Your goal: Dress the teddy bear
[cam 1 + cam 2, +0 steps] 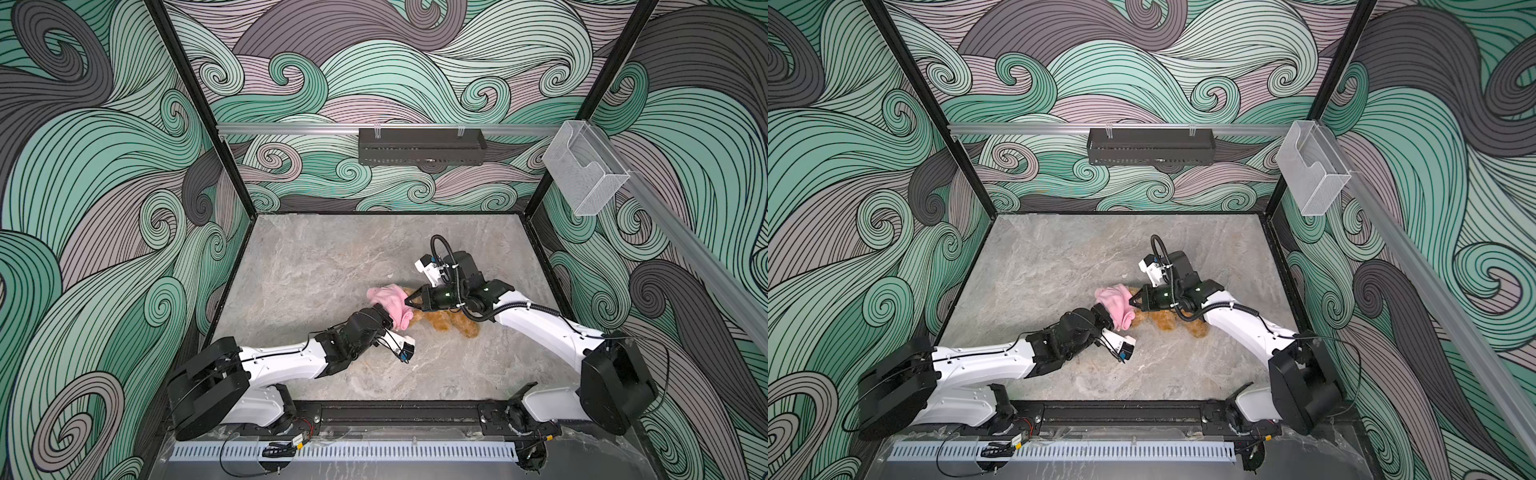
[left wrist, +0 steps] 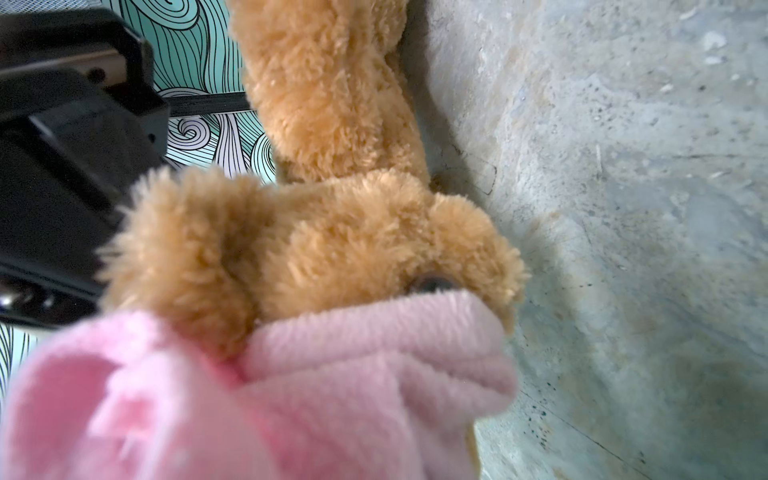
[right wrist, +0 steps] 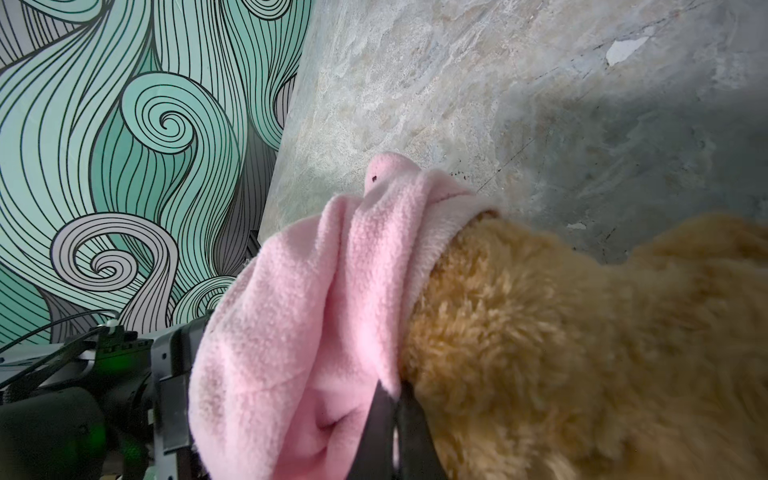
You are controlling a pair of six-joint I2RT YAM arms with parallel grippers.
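Teddy bear: we log 1 pink garment partway over its head; both jaws clamped on garment; body undressed.

Ahead of right fingers: pink garment bunched on teddy bear, blocking.
Beyond them, toward back wall: bare table, open.

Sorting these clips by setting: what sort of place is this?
Probably a robot lab test cell, not a home: printed swirl-pattern walls box in a stone-look tabletop, two white robot arms are mounted at its front edge, and a silver-white wire-mesh bin hangs on an aluminium rail.
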